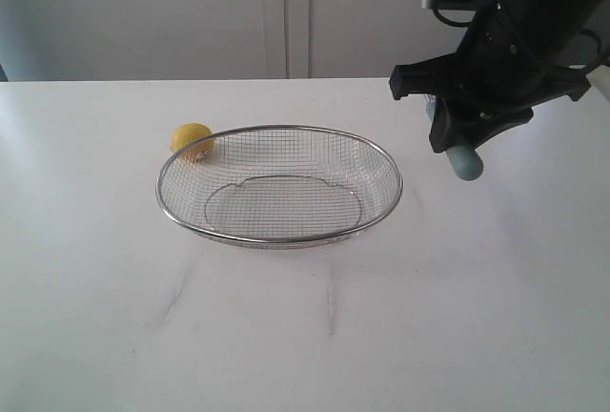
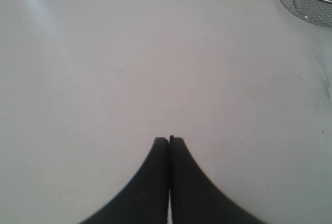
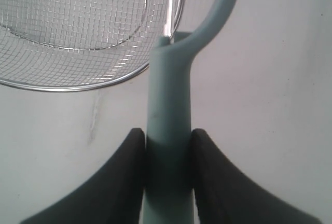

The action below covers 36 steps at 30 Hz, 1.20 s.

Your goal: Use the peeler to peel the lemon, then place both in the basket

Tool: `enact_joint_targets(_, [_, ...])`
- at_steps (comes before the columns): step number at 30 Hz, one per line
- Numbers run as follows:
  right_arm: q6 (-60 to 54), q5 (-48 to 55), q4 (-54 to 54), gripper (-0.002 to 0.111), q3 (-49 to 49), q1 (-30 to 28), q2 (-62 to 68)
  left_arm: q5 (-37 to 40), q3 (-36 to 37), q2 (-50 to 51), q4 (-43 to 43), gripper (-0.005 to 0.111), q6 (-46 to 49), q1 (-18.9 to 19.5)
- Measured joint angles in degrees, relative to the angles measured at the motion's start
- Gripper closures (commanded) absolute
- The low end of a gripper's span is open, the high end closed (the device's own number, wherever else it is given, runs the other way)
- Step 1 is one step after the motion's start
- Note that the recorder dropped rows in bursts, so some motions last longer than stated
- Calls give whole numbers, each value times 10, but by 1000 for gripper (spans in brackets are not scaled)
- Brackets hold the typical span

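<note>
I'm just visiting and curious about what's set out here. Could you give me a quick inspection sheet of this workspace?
Surface: white table, faint smudges.
Job's things: lemon on the table, outside the basket at its far left rim; basket empty; peeler held to the right of the basket.
Clutter: nothing seen.
Grippers: left gripper fingers shut, empty; right gripper fingers clamped on the peeler's handle.
Cables: what looks like a short dark loop atop the right arm.
Surroundings: pale panelled wall.
</note>
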Motion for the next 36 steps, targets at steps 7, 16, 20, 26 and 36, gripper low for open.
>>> enact_joint_targets(7, [-30,3,29,108,0,-6,0,0,0,0,0,107,0,0])
enact_joint_targets(16, [-56,-9,47,108,0,-15,0,0,0,0,0,107,0,0])
enact_joint_targets(20, [-85,-21,89,108,0,-28,1,0,0,0,0,107,0,0])
enact_joint_targets(26, [-95,-34,102,108,0,-32,5,0,0,0,0,107,0,0])
enact_joint_targets(36, [-111,-48,134,108,1,-33,24,0,0,0,0,107,0,0])
